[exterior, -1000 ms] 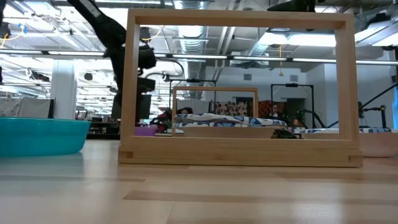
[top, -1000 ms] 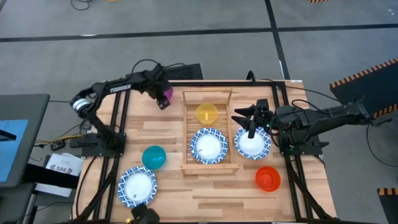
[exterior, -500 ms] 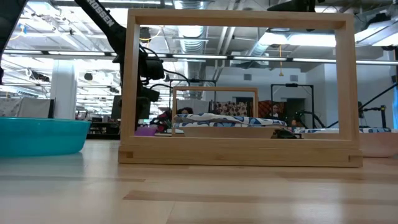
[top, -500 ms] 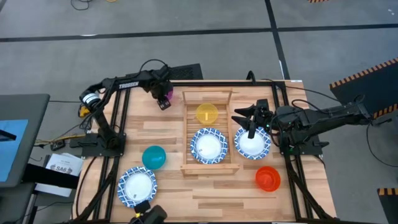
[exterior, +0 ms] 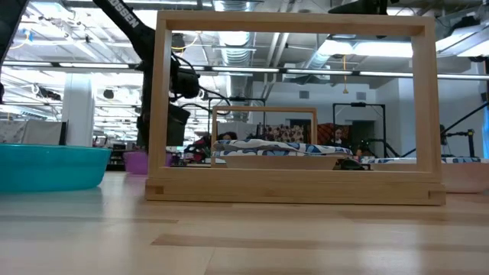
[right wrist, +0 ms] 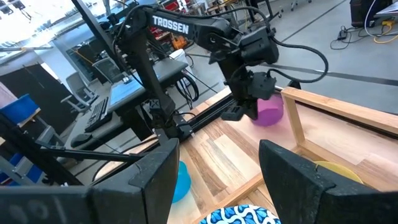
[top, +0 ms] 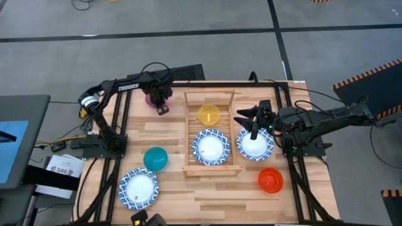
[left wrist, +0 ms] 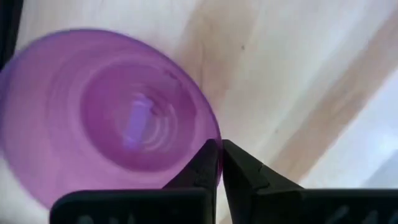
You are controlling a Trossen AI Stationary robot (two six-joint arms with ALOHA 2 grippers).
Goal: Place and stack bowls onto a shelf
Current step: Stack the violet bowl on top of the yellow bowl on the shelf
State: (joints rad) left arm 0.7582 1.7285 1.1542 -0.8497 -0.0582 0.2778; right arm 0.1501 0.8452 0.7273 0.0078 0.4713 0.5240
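Note:
The purple bowl (top: pixel 152 98) is at the table's far left, just left of the shelf (top: pixel 188 135), and my left gripper (left wrist: pixel 219 152) is shut on it. A yellow bowl (top: pixel 208 115) and a white bowl with a blue rim (top: pixel 210 148) sit inside the shelf. My right gripper (right wrist: pixel 227 186) is open and hangs over a second blue-rimmed bowl (top: pixel 254 145) to the right of the shelf. A teal bowl (top: pixel 155 158), a third blue-rimmed bowl (top: pixel 138 188) and an orange-red bowl (top: pixel 271 180) rest on the tabletop. My left gripper pinches the purple bowl's rim (left wrist: pixel 210 134) between its two fingers, one finger over the bowl's inside and one outside its wall. The fingers come from above, pointing down. Whether the bowl (exterior: pixel 137 162) is clear of the table I cannot tell.
Black frame rails run along the table's left side (top: pixel 119 125) and right side (top: pixel 292 125). Bare wood lies in front of the shelf, toward the near edge (top: pixel 213 194).
The purple bowl has shifted toward the table's left edge, away from the shelf's far left corner, and now stands farther left and larger in the low view. My left gripper has stayed over it, shifting slightly the same way.

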